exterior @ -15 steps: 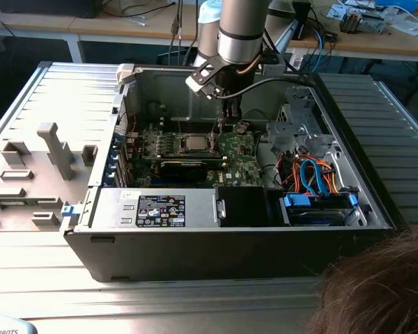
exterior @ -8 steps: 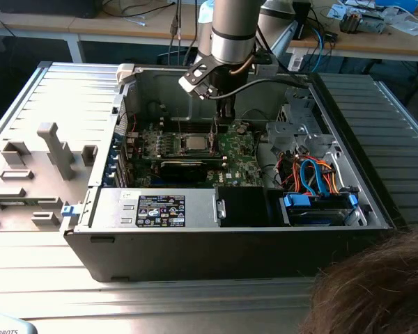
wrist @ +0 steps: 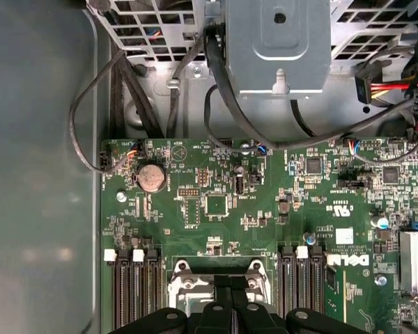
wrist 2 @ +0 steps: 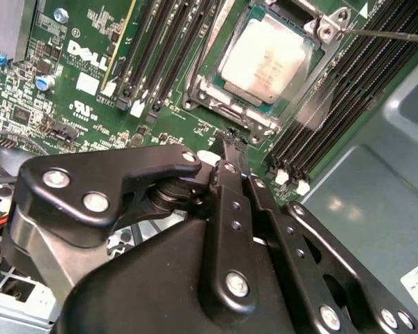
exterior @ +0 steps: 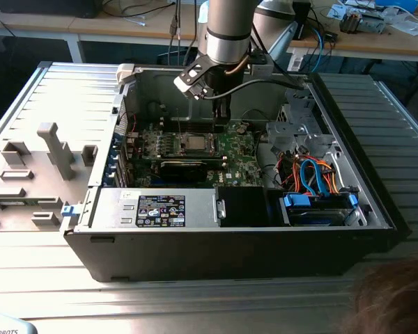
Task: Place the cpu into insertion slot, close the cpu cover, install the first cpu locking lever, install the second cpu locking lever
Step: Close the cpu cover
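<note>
- The gripper (wrist 2: 231, 142) has its fingers drawn together with nothing visible between them. Its tip hangs right at the near edge of the insertion slot (wrist: 183, 282), and I cannot tell whether it touches the frame.
- The cpu (wrist 2: 268, 59) lies just beyond the fingertips, seated flat in the slot. It is a small square chip with a dull, pale silver-grey top that catches some glare.
- The cpu cover (wrist 2: 210, 83) looks to be down over the chip: a thin grey frame borders it and the metal top shows through the window.
- A thin locking lever (wrist 2: 390, 33) runs out from the far corner of the slot, away from the gripper. Whether it is latched I cannot tell.
- By my reading, the placing and the cover are done and the work stands at the levers.
- To do this well, the closed tip should press squarely on the lever's bar, not on the chip or the green circuit board (wrist: 265, 209). It should move slowly along the lever's arc and keep off the black memory slots (wrist 2: 160, 49) to either side.
- In the exterior view the gripper (exterior: 224, 118) reaches down into the open computer case (exterior: 230, 236), with the cpu (exterior: 195, 142) just beside it.
</note>
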Action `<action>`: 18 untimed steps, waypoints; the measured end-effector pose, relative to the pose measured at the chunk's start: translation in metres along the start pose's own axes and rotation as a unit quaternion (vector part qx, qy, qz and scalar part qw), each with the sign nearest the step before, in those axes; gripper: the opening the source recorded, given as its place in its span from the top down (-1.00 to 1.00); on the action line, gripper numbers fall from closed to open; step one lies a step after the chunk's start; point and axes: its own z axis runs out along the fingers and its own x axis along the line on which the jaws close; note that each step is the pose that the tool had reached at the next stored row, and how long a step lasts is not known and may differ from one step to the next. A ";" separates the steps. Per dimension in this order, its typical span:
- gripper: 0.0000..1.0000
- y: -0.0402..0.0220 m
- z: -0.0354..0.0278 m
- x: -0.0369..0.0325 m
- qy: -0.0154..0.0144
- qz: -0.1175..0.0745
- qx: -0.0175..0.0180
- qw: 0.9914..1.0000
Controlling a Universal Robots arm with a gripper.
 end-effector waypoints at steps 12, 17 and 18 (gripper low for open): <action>0.79 -0.0169 0.0036 -0.0002 0.000 0.000 0.000 1.000; 0.79 -0.0213 0.0062 -0.0002 0.000 0.000 0.000 1.000; 0.79 -0.0218 0.0065 -0.0002 0.000 0.000 0.000 1.000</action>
